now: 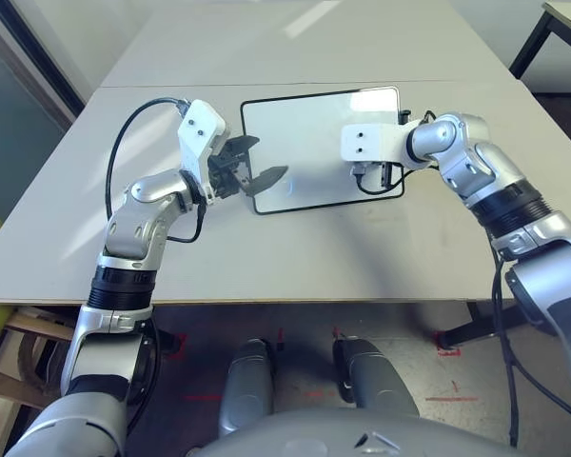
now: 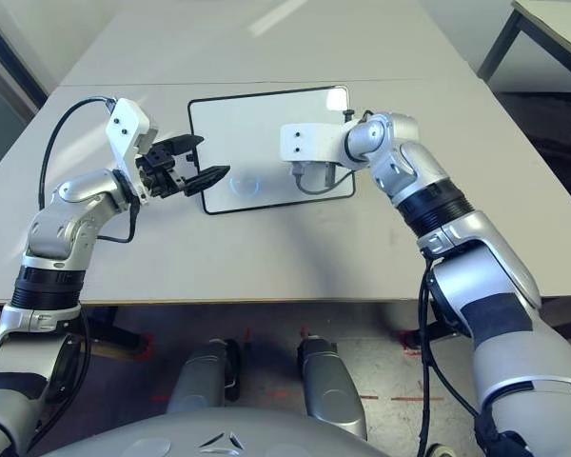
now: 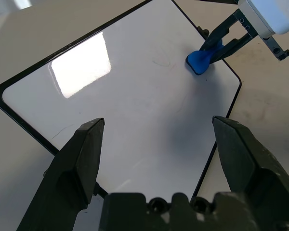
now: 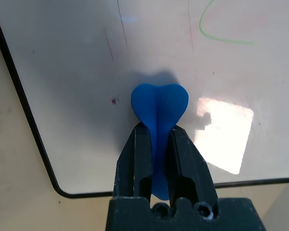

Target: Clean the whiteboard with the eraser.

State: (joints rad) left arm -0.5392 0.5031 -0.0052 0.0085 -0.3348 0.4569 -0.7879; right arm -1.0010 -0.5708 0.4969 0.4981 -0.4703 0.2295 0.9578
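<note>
The right gripper (image 4: 158, 131) had its fingers pinched on the blue eraser (image 4: 160, 101) over the whiteboard (image 1: 300, 143), near the edge on the robot's right, while the left gripper (image 3: 159, 126) stood with its fingers spread at the whiteboard's opposite side. The cleaning looked unfinished: a green stroke (image 4: 221, 39) and a few thin dark lines (image 4: 121, 23) remained on the whiteboard, with a small dark speck (image 4: 114, 101) beside the eraser, all seemingly left to wipe.

One board, one block
One whiteboard (image 1: 305, 143) lies on one table (image 1: 295, 257); one blue eraser (image 4: 160, 103) is at the board's edge.
</note>
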